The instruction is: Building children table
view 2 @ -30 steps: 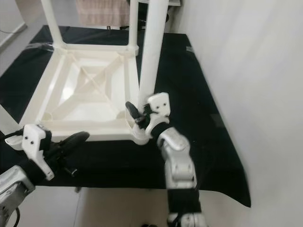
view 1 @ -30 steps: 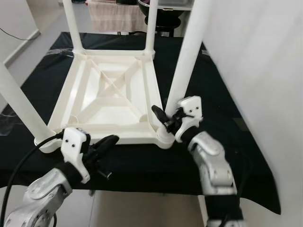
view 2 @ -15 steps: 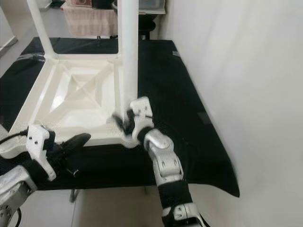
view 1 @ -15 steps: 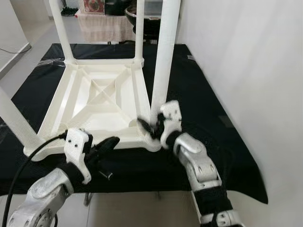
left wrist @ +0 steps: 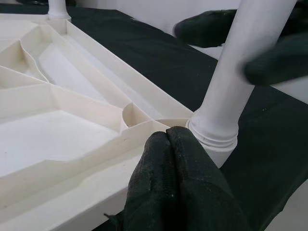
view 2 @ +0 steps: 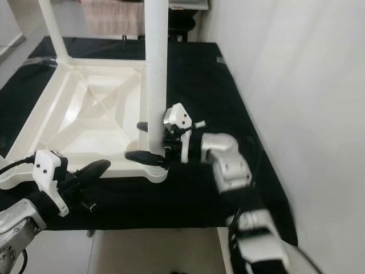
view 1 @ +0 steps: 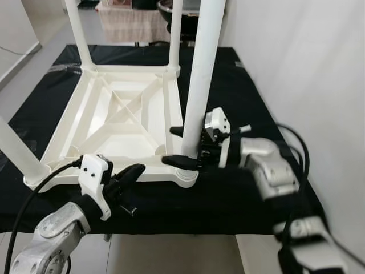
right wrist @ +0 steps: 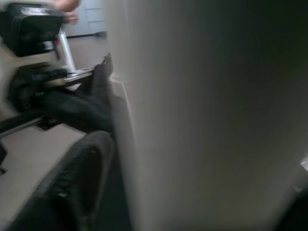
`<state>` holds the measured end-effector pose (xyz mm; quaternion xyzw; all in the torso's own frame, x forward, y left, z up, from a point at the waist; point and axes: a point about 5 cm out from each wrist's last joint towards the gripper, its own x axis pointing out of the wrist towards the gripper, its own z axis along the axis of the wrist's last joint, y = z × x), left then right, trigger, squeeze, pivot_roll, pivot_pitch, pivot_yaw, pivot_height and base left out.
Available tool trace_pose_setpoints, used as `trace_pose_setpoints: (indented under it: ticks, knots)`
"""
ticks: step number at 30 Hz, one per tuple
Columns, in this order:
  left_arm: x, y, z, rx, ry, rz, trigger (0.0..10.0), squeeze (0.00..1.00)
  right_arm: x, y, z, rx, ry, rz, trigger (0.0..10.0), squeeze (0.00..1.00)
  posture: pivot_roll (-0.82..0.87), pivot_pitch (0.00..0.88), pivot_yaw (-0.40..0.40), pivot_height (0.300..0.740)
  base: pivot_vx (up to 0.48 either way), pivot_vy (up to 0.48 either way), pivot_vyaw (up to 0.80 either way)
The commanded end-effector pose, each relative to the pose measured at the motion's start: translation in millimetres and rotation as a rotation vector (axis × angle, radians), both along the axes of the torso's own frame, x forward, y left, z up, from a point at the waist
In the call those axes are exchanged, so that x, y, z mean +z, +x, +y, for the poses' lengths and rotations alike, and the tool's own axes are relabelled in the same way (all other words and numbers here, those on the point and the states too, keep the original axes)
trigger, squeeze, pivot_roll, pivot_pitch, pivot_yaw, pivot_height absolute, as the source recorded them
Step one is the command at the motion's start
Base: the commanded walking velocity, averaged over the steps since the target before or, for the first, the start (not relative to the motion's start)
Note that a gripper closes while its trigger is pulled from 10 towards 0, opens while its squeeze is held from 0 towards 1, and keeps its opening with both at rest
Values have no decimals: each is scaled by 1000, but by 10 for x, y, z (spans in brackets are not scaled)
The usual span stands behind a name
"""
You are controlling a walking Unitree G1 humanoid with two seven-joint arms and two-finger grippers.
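1. Right gripper (view 1: 181,146): fingers spread on either side of the near-right table leg (view 1: 201,80), one finger (view 1: 180,162) on the near side just above the socket, the other on the far side; whether the pads press the leg cannot be told.
2. Near-right table leg: white round post, upright, seated in the corner socket (view 1: 185,177) of the upturned table top (view 1: 122,123). In the right wrist view, seen close and blurred between the dark fingers.
3. Left gripper (view 1: 132,172): fingers pressed together, holding nothing, tips at the near rim of the table top, just beside the same corner socket, on the side away from the wall.
4. Table top: white plastic, lying underside up, cross ribs (view 1: 128,108) showing, resting on a black cloth (view 1: 239,97).
5. Other legs: two (view 1: 78,31) upright at the far corners of the table top; one (view 1: 17,149) at the near-left corner, leaning outward in the head view.
6. Black cable (view 1: 34,194): running from the left wrist down past the near edge of the cloth.
7. White wall (view 1: 302,74): beyond the cloth edge, on the side of the table top nearest the right gripper.
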<state>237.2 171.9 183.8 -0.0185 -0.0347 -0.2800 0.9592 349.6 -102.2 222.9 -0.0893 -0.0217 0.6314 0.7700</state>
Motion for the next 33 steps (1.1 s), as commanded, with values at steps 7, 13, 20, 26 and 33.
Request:
trace_pose_setpoints:
  ticks: [7, 13, 20, 26, 33]
  knots:
    - [-24, -46, -15, -1, 7, 10, 10000, 0, -117, 166, 37, 1, 27, 142, 0, 0, 121, 176, -109, 740, 0, 0, 0]
    - [-16, -71, -19, -1, 4, 12, 10000, 0, -127, 186, -70, 7, 46, 170, 0, 0, 116, 186, -108, 740, 0, 0, 0]
    - [-3, -81, -24, -2, 2, 10, 10000, 0, -142, 203, -283, -96, 41, 104, 0, 0, 97, 202, -108, 740, 0, 0, 0]
    - [29, -82, 21, -2, 1, 6, 10000, 0, -432, -4, -283, -895, 85, 59, 0, 0, 57, 222, -100, 740, 0, 0, 0]
    - [13, -43, 48, -4, 8, 14, 10000, 0, -696, -417, 209, -862, 30, 71, 0, 0, 50, 191, -59, 740, 0, 0, 0]
